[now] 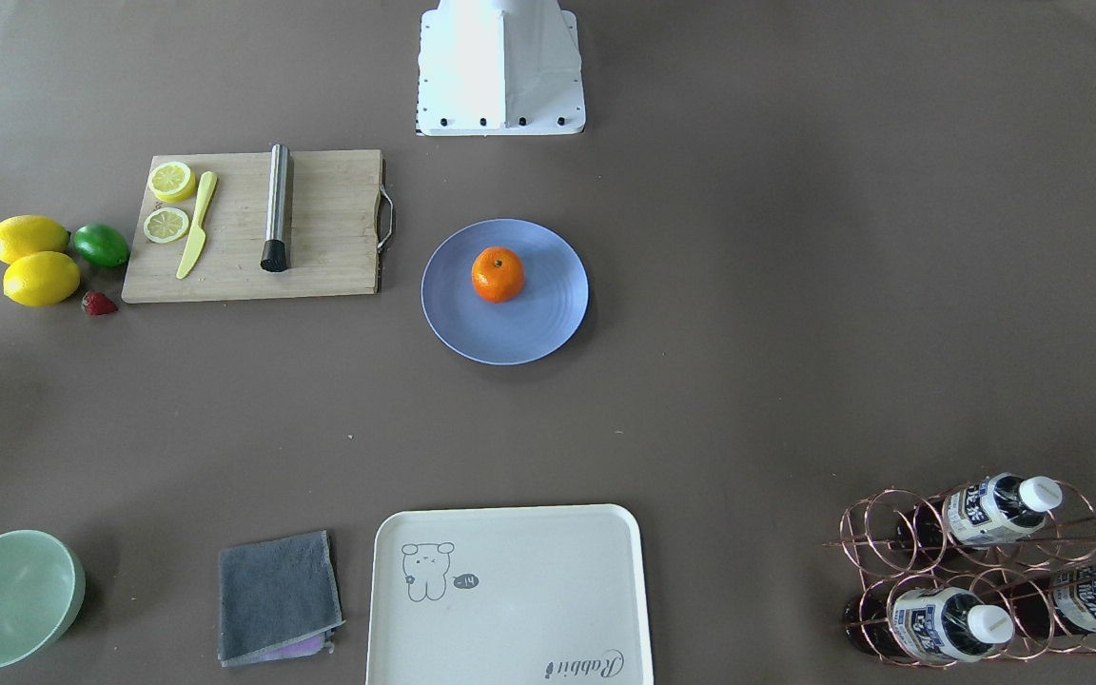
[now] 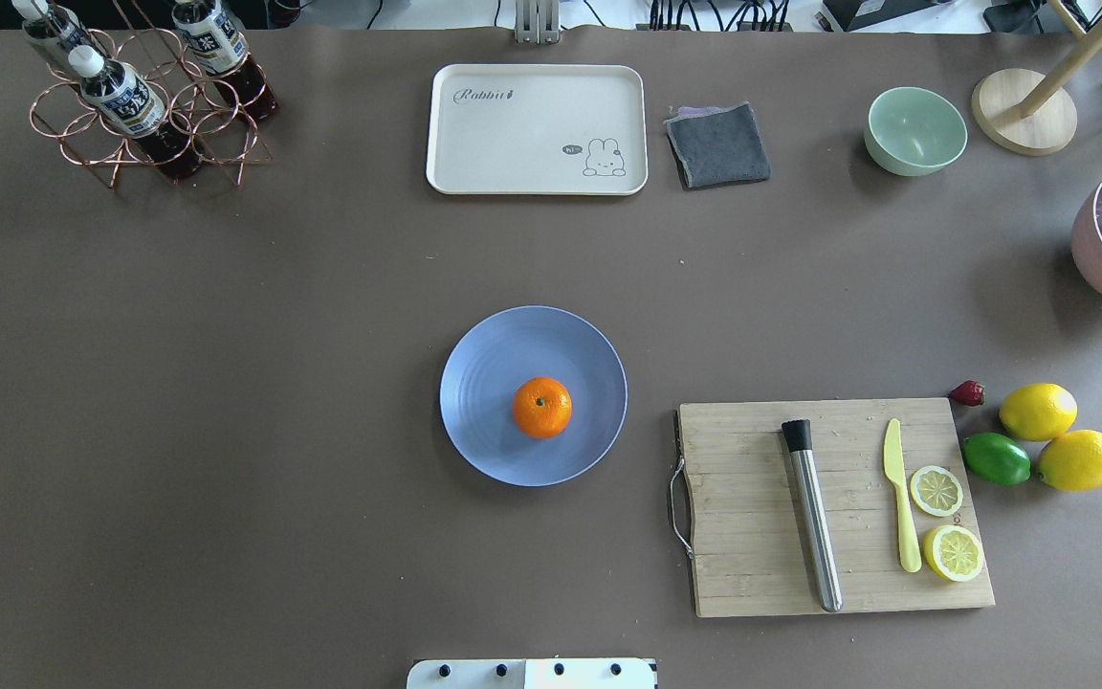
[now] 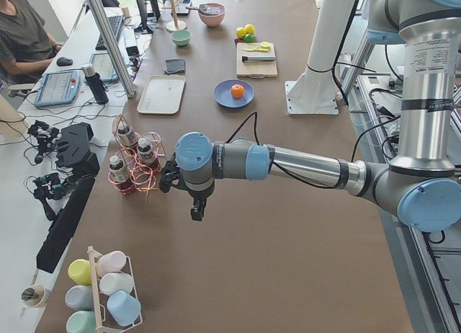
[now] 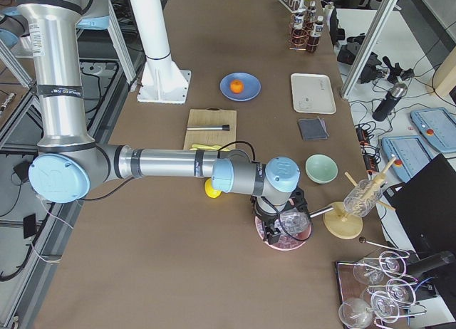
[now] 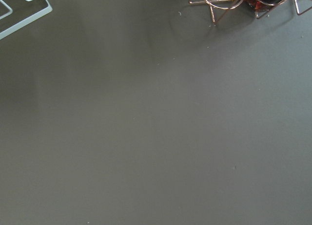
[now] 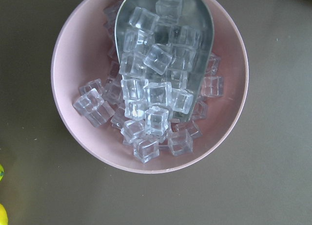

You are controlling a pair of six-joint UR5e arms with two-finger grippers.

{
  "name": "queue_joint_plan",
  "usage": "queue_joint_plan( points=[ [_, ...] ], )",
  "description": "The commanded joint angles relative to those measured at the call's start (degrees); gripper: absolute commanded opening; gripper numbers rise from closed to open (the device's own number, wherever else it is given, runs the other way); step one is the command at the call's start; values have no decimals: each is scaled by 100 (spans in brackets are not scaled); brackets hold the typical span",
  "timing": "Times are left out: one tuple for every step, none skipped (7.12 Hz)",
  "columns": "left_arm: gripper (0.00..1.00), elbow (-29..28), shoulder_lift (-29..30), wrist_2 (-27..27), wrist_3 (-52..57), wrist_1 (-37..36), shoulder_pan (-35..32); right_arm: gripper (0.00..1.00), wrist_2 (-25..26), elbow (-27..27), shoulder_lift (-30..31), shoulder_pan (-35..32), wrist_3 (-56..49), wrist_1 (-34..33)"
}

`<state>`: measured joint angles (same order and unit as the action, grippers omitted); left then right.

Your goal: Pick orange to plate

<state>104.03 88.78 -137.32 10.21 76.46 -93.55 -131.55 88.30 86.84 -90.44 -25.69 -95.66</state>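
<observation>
The orange [image 2: 542,407] sits stem-up on the periwinkle-blue plate [image 2: 484,383] at the table's middle, slightly toward the robot's side of the plate's centre; nothing touches it. It shows the same way from the front, orange [image 1: 498,274] on plate [image 1: 548,323]. My left gripper [image 3: 194,209] hangs over bare table beside the copper bottle rack, far from the plate. My right gripper [image 4: 273,233] hovers over a pink bowl of ice at the other end. Both grippers appear only in the side views, so I cannot tell whether they are open or shut.
A wooden cutting board [image 2: 838,507] carries a steel muddler, a yellow knife and lemon slices. Beside it lie two lemons [image 2: 1039,411], a lime [image 2: 997,458] and a strawberry. At the far edge are a cream tray [image 2: 537,129], a grey cloth [image 2: 717,144], a mint bowl [image 2: 915,130], and the bottle rack [image 2: 144,105].
</observation>
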Motion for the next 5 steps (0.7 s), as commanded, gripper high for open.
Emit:
queue_joint_plan(
  points=[
    [97, 179, -28, 672, 95, -193, -66, 100, -20, 47, 35, -113, -42, 4],
    [97, 161, -45, 663, 78, -158, -58, 100, -20, 64, 27, -123, -42, 4],
    [97, 196, 16, 637, 60, -167, -58, 100, -20, 82, 18, -123, -33, 4],
    [97, 170, 42, 341, 69, -141, -58, 100, -29, 117, 9, -123, -24, 4],
    [97, 170, 42, 294, 69, -140, -49, 100, -29, 187, 18, -123, 2, -5]
  ],
)
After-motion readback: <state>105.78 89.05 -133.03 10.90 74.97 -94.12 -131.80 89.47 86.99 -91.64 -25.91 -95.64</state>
